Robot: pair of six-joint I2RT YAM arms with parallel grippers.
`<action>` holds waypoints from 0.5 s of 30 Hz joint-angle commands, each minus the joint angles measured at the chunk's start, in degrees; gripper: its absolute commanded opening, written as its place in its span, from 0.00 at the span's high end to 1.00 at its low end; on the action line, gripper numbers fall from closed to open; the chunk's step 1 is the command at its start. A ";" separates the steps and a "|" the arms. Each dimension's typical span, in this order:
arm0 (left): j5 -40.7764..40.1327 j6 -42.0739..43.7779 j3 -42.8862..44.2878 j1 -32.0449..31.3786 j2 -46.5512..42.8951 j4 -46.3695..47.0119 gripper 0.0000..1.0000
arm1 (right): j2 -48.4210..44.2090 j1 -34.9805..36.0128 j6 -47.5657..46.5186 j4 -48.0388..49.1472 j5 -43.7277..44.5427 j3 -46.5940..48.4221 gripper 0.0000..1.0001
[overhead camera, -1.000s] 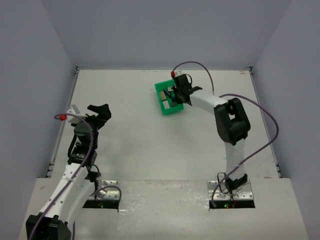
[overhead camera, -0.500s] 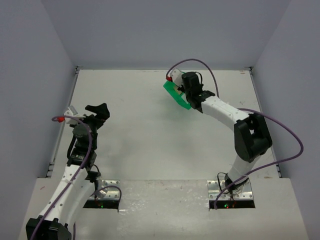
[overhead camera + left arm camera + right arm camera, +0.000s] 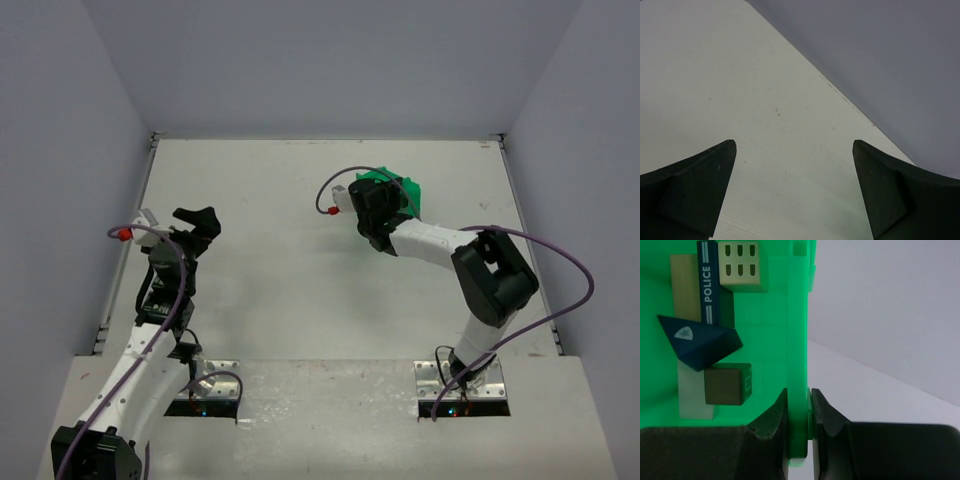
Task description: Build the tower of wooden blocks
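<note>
My right gripper (image 3: 799, 405) is shut on the wall of the green plastic bin (image 3: 799, 315) and holds it lifted and tipped over, right of centre in the top view (image 3: 395, 188). Inside the bin lie loose wooden blocks: a dark blue wedge (image 3: 697, 342), a blue POLICE bar (image 3: 707, 280), a pale window block (image 3: 742, 265), a tan block (image 3: 685, 282) and a brown cube (image 3: 726, 385). No stacked tower shows. My left gripper (image 3: 794, 192) is open and empty above bare table at the left (image 3: 197, 222).
The white table (image 3: 290, 270) is enclosed by grey walls at the back and both sides. The table's far edge against the wall shows in the left wrist view (image 3: 850, 105). Purple cables loop off both arms.
My right gripper has lifted the green bin off the table, rotated it and carried it to the right. The left arm has barely moved.
</note>
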 commanded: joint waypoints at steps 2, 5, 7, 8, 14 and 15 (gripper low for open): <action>-0.25 0.42 2.43 0.36 0.26 1.82 0.00 | 1.66 4.37 -8.39 7.82 11.50 -0.85 1.00; -0.21 0.51 2.35 0.36 -0.08 1.66 0.00 | 3.63 5.90 -8.67 6.54 14.34 -1.16 1.00; -0.25 0.51 2.22 0.36 -0.33 1.52 0.00 | 4.31 6.43 -7.06 4.01 14.80 -1.04 1.00; -0.30 0.48 2.17 0.36 -0.54 1.47 0.00 | 4.47 6.85 -6.16 2.86 15.06 -0.74 1.00; -0.51 0.38 2.03 0.36 -0.39 1.64 0.00 | 5.67 8.66 1.26 -8.16 15.89 0.68 1.00; -0.56 0.33 2.08 0.36 -0.13 1.64 0.00 | 5.99 8.92 1.05 -8.47 16.31 0.57 1.00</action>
